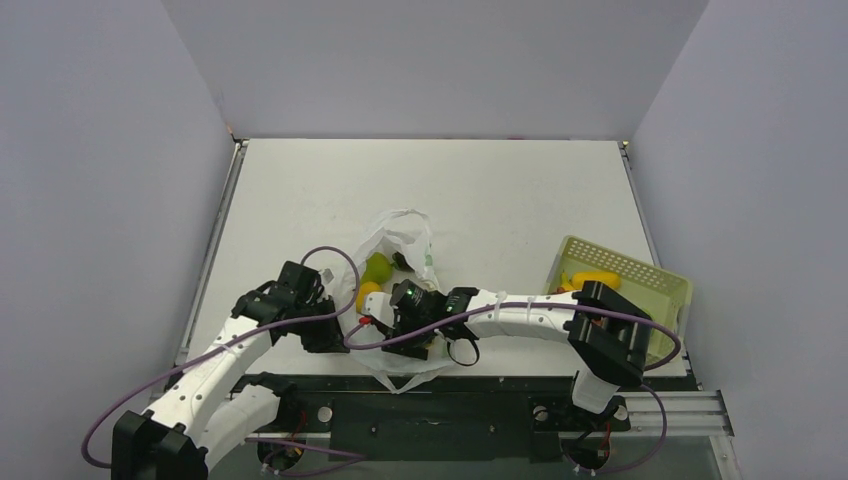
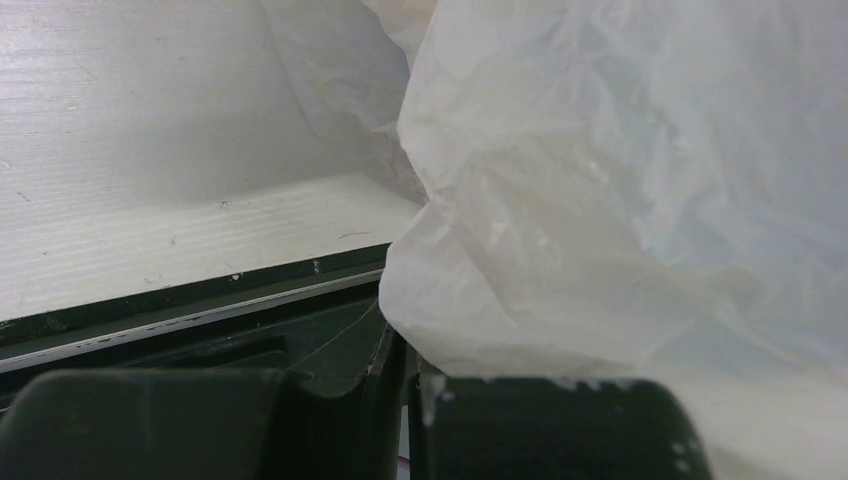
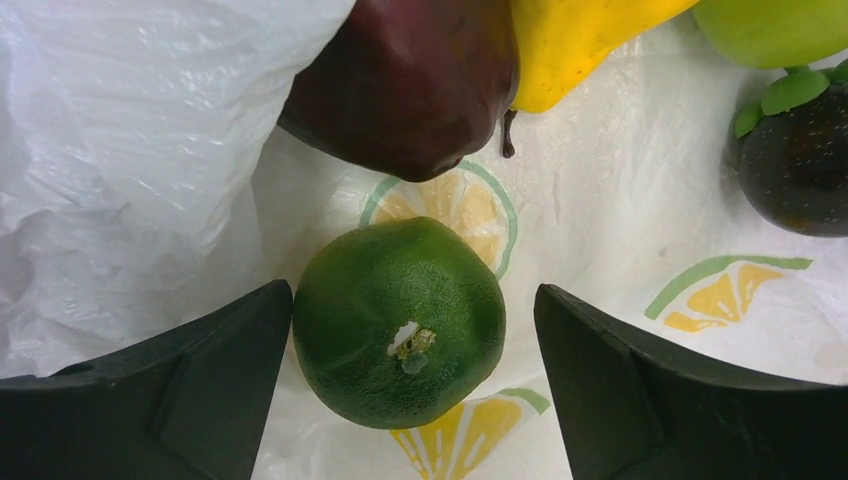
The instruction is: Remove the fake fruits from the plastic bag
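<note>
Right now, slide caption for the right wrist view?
Open right hand straddles a green lime lying on the plastic bag, a dark red fruit and a yellow fruit just beyond.

You see a crinkly translucent white plastic bag (image 1: pixel 395 228) on the white surface (image 1: pixel 500 190), a glossy green plastic fruit (image 1: pixel 378 268) and a yellow one (image 1: pixel 368 293) in its mouth; a pale yellow-green perforated basket (image 1: pixel 660 285) sits well right.

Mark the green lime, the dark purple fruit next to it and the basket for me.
green lime (image 3: pixel 400 322): right wrist view, middle of its rind.
dark purple fruit (image 3: pixel 405 85): right wrist view, its glossy side.
basket (image 1: pixel 630 262): top view, far rim.
</note>
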Tool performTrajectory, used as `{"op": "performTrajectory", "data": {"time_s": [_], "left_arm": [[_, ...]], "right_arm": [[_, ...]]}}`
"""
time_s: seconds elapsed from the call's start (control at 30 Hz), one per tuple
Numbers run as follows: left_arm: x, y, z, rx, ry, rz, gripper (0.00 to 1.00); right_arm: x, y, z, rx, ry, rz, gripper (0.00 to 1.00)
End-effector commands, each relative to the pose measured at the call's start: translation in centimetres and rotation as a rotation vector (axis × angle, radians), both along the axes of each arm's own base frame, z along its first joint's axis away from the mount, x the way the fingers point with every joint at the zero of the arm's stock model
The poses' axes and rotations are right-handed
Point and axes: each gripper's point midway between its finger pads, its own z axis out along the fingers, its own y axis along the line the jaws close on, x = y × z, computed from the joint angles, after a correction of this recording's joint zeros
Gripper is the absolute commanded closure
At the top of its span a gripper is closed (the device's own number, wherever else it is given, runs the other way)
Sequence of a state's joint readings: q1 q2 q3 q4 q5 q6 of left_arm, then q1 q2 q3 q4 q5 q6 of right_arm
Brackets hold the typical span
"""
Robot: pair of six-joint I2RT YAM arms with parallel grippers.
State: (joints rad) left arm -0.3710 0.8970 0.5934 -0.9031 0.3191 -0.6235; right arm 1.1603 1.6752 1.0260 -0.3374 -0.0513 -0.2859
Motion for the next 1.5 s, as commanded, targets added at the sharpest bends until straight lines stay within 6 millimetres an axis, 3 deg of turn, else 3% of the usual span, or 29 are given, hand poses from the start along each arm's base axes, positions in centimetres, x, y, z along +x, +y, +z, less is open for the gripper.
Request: {"op": "performTrajectory", "data": {"time_s": [0.0,0.17,0.47,0.73,0.9,1.0,1.1,1.2,1.33,1.4,1.47], "left_arm": [[1.3,-0.7,1.0,-0.029,-0.055,-0.023,0.99],[1.4,-0.6,1.0,-0.025,-0.054,-0.029,0.99],[2.1,-0.8,1.0,-0.017,-0.052,-0.035,0.99],[2.4,-1.0,0.7,-0.018,-0.045,-0.026,0.99],[2.5,-0.9,0.6,-0.017,-0.049,-0.01,0.99],[2.4,-0.9,0.4,-0.018,-0.048,-0.004,0.99],[2.5,-0.9,0.3,-0.015,-0.045,0.002,1.0],[2.5,-0.8,0.3,-0.012,-0.046,0.001,1.0],[2.3,-0.7,0.2,-0.005,-0.042,0.003,1.0],[2.2,-0.6,0.1,-0.007,-0.042,0.007,1.0],[2.1,-0.7,0.1,-0.013,-0.045,0.01,1.0]], "right_arm": [[0.7,0.4,-0.2,0.022,-0.035,-0.026,0.16],[1.2,0.9,-0.3,0.017,-0.05,-0.024,0.26],[2.5,2.4,3.2,0.07,-0.115,-0.017,0.51],[3.6,3.9,8.5,0.188,-0.155,-0.03,0.65],[4.8,4.0,13.1,0.312,-0.202,-0.082,0.75],[6.2,3.2,15.7,0.384,-0.217,-0.137,0.86],[7.5,2.0,19.6,0.491,-0.265,-0.188,1.0],[9.4,-0.1,23.6,0.606,-0.329,-0.275,1.0],[11.5,-3.4,27.0,0.699,-0.413,-0.432,1.0],[12.5,-5.4,28.0,0.748,-0.442,-0.534,1.0],[13.4,-8.0,27.7,0.777,-0.462,-0.653,1.0]]}}
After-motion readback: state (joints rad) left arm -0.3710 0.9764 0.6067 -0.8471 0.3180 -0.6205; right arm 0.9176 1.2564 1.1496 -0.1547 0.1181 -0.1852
